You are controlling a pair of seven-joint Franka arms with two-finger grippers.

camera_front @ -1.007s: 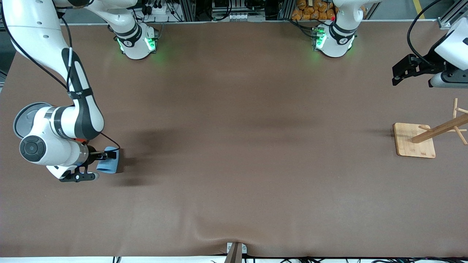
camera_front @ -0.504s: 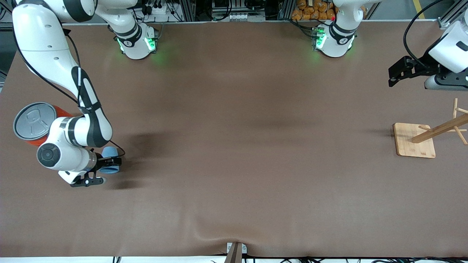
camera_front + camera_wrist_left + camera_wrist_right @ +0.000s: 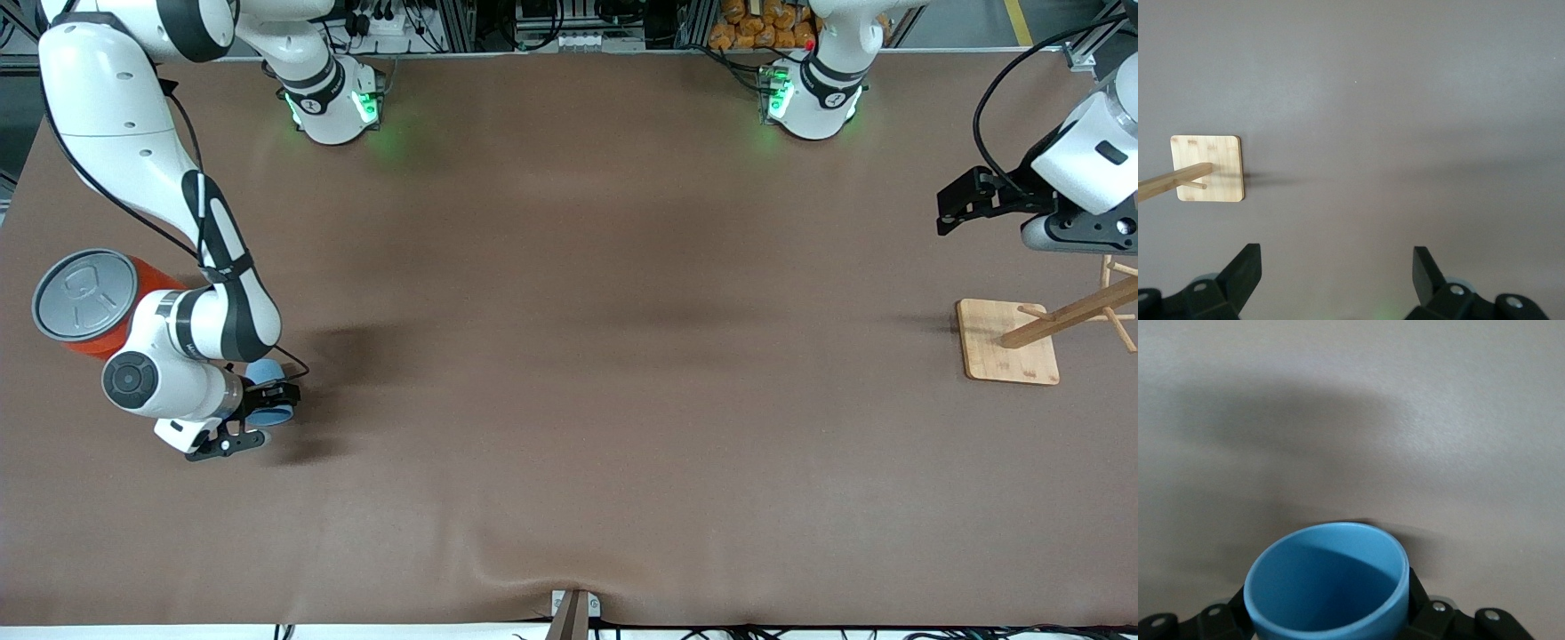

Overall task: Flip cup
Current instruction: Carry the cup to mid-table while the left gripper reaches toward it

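My right gripper (image 3: 269, 400) is shut on the small light-blue cup (image 3: 272, 413) and holds it low over the table at the right arm's end. In the right wrist view the cup (image 3: 1328, 583) sits between the black fingers (image 3: 1417, 592) with its open mouth facing the wrist. My left gripper (image 3: 953, 210) hangs open and empty in the air at the left arm's end. In the left wrist view the left gripper (image 3: 1336, 267) shows only bare table between its fingers.
A large orange can (image 3: 98, 311) with a grey lid stands close beside the right arm's wrist. A wooden rack with pegs on a square base (image 3: 1009, 342) stands at the left arm's end, under the left gripper; its base (image 3: 1208, 168) also appears in the left wrist view.
The right arm has swung off the orange can, uncovering it. The right gripper's fingers have shut tighter on the cup. The left gripper has drifted toward the rack.
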